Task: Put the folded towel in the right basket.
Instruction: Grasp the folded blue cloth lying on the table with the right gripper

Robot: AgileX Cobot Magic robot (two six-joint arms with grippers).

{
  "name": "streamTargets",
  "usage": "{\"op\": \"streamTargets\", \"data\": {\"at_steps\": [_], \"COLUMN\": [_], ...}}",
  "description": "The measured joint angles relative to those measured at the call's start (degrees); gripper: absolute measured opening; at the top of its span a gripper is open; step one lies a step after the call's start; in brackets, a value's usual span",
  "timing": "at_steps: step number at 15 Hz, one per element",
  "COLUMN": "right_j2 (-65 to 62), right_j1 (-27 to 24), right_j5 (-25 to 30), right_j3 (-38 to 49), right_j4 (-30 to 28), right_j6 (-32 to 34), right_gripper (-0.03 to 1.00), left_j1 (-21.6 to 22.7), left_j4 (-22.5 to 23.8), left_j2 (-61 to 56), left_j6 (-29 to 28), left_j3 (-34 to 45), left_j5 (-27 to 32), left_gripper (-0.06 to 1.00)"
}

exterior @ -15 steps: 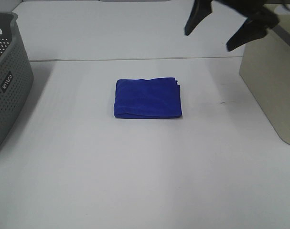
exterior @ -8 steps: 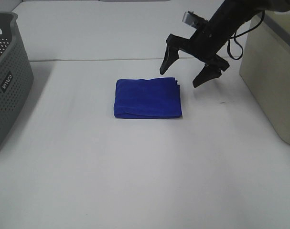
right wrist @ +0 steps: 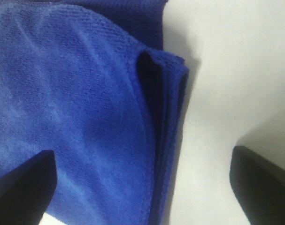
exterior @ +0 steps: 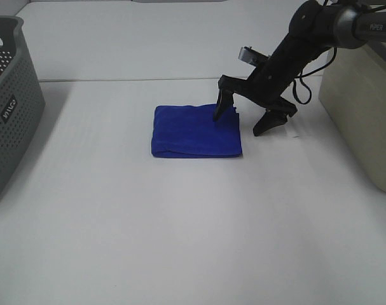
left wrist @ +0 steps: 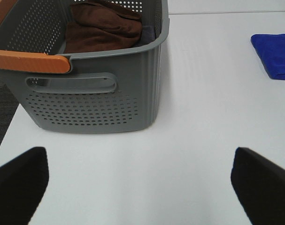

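Note:
A folded blue towel [exterior: 196, 131] lies flat on the white table [exterior: 180, 229] near the middle. My right gripper [exterior: 241, 125] is open and down over the towel's right edge, one fingertip [exterior: 217, 115] on the cloth and the other on the table beside it. The right wrist view shows the towel's layered edge [right wrist: 161, 117] between the two fingers. The beige right basket [exterior: 364, 108] stands at the right edge. My left gripper [left wrist: 137, 180] is open and empty, far to the left by the grey basket; the towel [left wrist: 276, 55] shows small in its view.
A grey perforated basket [exterior: 8, 95] stands at the left edge; the left wrist view shows its orange handle [left wrist: 29, 62] and a brown cloth [left wrist: 104, 26] inside. A ledge line crosses the table behind the towel.
My right gripper has come down and leftward from high above the back right to the towel's right edge, staying open. The towel has not moved.

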Motion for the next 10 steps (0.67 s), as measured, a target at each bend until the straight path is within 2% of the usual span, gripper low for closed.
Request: {"op": "streamTargets", "data": {"at_steps": [3, 6, 7, 10], "right_j2": [0.6, 1.1, 1.5, 3.4], "right_j1": [0.0, 0.2, 0.9, 5.2], "right_j5": [-0.1, -0.6, -1.3, -4.9], "right_j3": [-0.5, -0.7, -0.9, -1.1], "right_j4": [0.6, 1.3, 1.9, 7.3], "right_j6": [0.2, 0.7, 0.9, 0.9], "right_gripper": [0.95, 0.90, 0.85, 0.56], "left_j1": [0.0, 0.0, 0.0, 0.0], "left_j4": [0.0, 0.0, 0.0, 0.0], "left_j2": [0.0, 0.0, 0.0, 0.0], "left_j6": [0.0, 0.0, 0.0, 0.0], "left_j3": [0.0, 0.0, 0.0, 0.0], "left_j5": [0.0, 0.0, 0.0, 0.0], "left_gripper": [0.98, 0.98, 0.98, 0.98]}}
